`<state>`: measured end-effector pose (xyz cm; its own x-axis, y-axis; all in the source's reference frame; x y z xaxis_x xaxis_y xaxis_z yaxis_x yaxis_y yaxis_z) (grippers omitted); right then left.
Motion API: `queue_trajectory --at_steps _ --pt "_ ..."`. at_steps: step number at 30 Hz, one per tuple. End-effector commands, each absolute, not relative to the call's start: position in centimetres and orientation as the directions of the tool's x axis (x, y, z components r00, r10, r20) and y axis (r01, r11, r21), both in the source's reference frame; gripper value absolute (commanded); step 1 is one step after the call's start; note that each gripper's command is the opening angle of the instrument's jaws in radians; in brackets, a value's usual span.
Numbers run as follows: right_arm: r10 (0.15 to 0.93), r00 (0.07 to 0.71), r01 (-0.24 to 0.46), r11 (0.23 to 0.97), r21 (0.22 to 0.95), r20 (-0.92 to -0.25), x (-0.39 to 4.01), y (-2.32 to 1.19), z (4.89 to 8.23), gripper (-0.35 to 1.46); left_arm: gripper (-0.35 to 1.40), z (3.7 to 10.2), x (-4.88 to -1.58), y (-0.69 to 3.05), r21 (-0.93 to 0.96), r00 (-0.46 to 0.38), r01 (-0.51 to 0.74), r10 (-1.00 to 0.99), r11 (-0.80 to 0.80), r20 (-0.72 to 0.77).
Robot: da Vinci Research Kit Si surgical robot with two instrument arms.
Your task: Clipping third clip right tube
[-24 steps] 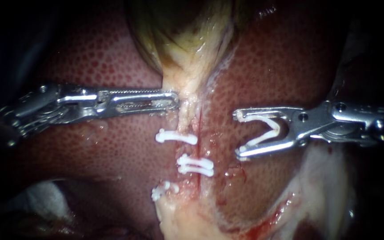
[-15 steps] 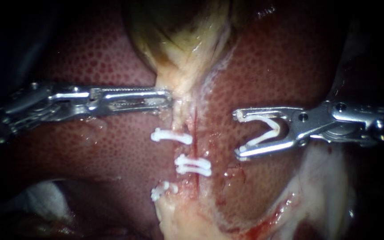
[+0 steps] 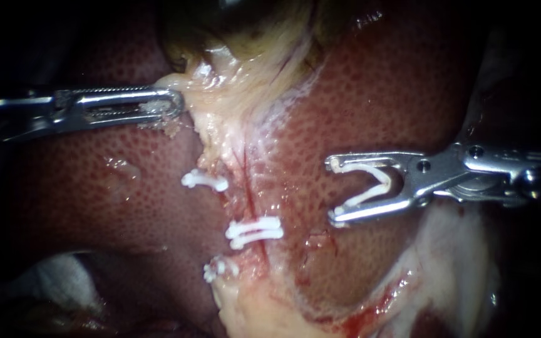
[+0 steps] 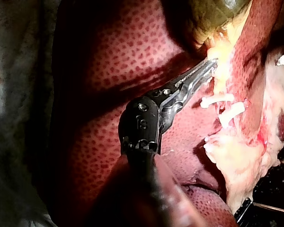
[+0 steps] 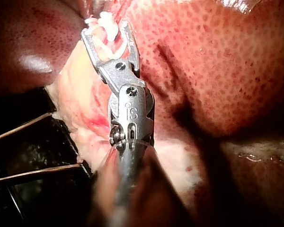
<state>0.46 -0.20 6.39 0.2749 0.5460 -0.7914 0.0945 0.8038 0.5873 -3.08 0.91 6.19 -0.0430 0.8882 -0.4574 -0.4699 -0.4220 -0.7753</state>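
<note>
tube (image 3: 240, 199) mid-field on liver (image 3: 358, 94), seated clips (image 3: 255, 230) across it. loaded clip (image 3: 367, 198) off to its side, apart, held in spread jaws of right instrument (image 3: 334, 191). left instrument (image 3: 175, 103) clenched on pale tissue (image 3: 220, 119). approach step; next: straddle tube, squeeze.

**Supporting bed.** The liver (image 3: 126, 188), mottled dark red, fills my endoscope field and carries everything else. On it lie the gallbladder (image 3: 245, 37) at 12 o'clock and a pale strand (image 3: 230, 134) that runs down toward 6 o'clock and bears several white clips (image 3: 255, 230). Pale fatty tissue (image 3: 458, 256) lies at 4 o'clock. In my right wrist view a dark surface (image 5: 28, 146) with two thin rods (image 5: 19, 130) shows beyond the fatty tissue's edge.
</note>
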Motion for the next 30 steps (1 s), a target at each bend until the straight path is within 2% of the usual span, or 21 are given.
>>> queue_trajectory --at_steps 1,5,14,21,30 --pt "0.545 0.275 0.095 0.804 0.587 -0.792 0.48 -0.21 6.4 0.5 -0.35 6.19 -3.08 0.92 -0.775 -0.042 -0.471 0.888 -0.422 -0.458" --pt "0.558 0.3 0.082 0.793 0.603 -0.774 0.62 -0.26 6.55 0.5 -0.35 6.19 -3.08 0.92 -0.775 -0.042 -0.471 0.888 -0.422 -0.458" --pt "0.598 0.358 0.072 0.748 0.66 -0.717 1.12 -0.54 7.21 0.5 -0.35 6.17 -3.09 0.91 -0.774 -0.041 -0.472 0.888 -0.421 -0.458" --pt "0.624 0.364 0.054 0.727 0.685 -0.691 1.46 -0.57 7.64 0.5 -0.35 6.15 -3.1 0.89 -0.773 -0.04 -0.474 0.888 -0.421 -0.458" --pt "0.652 0.37 0.057 0.695 0.717 -0.662 1.65 -0.62 7.78 0.5 -0.35 6.13 -3.11 0.88 -0.773 -0.039 -0.476 0.888 -0.42 -0.459"
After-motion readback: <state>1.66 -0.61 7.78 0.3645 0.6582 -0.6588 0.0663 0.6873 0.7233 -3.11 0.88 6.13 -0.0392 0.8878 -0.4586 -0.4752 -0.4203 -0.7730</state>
